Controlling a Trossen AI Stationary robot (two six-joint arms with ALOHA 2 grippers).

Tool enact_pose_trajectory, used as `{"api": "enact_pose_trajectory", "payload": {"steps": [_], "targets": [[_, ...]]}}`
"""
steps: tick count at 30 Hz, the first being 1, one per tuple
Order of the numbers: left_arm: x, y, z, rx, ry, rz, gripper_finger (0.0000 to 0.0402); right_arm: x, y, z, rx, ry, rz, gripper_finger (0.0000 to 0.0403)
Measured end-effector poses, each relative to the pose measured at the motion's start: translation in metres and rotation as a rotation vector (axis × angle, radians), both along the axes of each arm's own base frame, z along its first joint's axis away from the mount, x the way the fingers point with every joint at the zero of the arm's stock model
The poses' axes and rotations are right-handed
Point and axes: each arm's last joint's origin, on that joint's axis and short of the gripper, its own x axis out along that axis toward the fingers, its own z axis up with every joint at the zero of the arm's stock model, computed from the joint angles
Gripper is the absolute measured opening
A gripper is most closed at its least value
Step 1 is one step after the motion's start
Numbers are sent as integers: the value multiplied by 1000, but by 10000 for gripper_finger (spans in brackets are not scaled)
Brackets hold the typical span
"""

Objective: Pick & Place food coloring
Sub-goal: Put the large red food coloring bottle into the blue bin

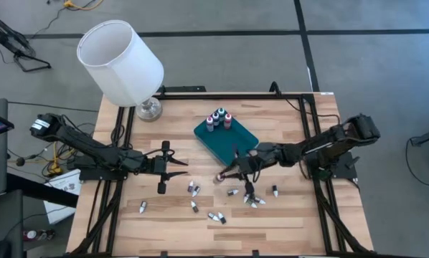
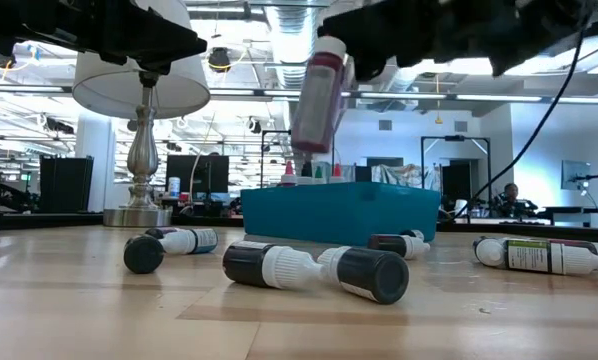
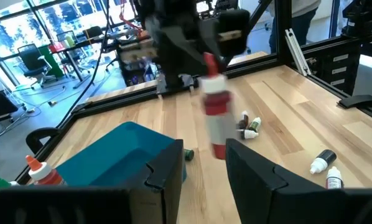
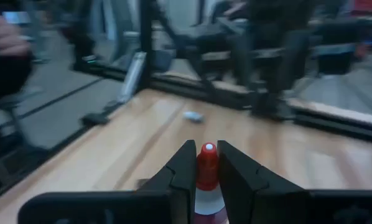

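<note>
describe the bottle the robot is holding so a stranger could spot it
Find the teal tray mid-table. Just in front of its near edge, the right hand grips a red bottle. It is the only one lifted off the wood; the rest lie flat on the table or stand in the tray.

Left arm: stretched toward 3 o'clock, raised over the desk.
Left pincer (image 1: pixel 173 167): fingers apart, holding nothing.
Right arm: reaching toward 9 o'clock, raised.
Right pincer (image 1: pixel 229 172): clamped on a bottle (image 4: pixel 206 163).
</note>
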Motion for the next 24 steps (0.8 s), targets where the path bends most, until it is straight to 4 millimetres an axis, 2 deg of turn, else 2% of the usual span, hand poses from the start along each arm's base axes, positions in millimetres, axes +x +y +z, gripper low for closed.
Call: {"api": "enact_pose_trajectory", "payload": {"steps": [6, 13, 20, 24], "targets": [[0, 1, 0, -4, -1, 26, 114, -5, -20, 12, -23, -6, -171, 45], [0, 1, 0, -23, -1, 30, 114, -3, -56, 9, 7, 21, -414, 46], [0, 2, 0, -32, -3, 56, 114, 3, -92, -10, 92, 69, -656, 46], [0, 2, 0, -32, -4, 57, 114, 8, -104, -27, 106, 96, -713, 47]]}}
